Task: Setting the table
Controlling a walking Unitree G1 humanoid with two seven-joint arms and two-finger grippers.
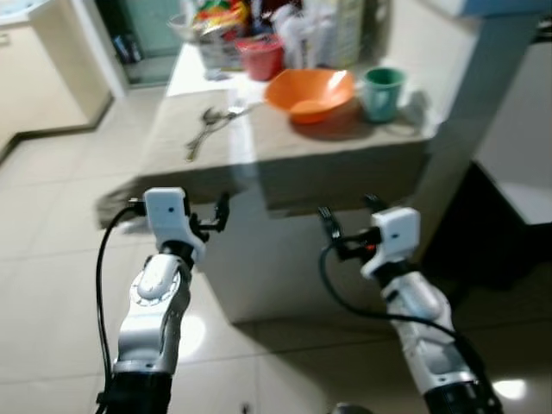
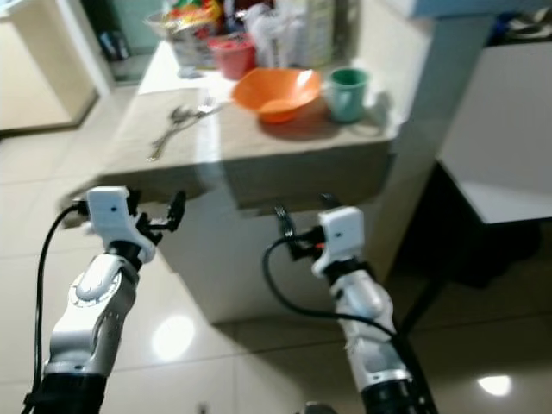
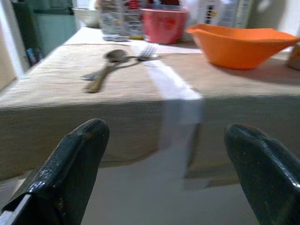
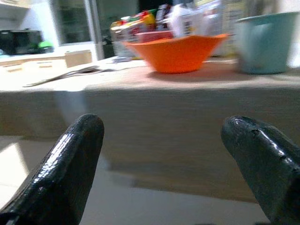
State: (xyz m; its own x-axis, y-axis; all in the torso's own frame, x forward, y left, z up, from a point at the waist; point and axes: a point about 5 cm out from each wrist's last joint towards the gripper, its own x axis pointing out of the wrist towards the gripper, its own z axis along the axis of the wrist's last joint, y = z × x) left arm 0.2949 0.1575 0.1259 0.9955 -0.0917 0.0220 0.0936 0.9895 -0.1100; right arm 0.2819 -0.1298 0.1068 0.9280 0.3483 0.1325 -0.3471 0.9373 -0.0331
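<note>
A table with a beige cloth stands in front of me. On it sit an orange bowl, a teal cup to its right, and a spoon and fork lying together to its left. My left gripper and right gripper hover side by side just before the table's near edge and slightly above its top. Both are open and hold nothing. In the left wrist view the fingers frame the cloth edge, with the cutlery and bowl beyond.
A red cup and several packets and bottles crowd the table's far end. A pale pillar rises at the table's right corner, with a pale-topped table beyond it. Tiled floor lies to the left, by a cabinet.
</note>
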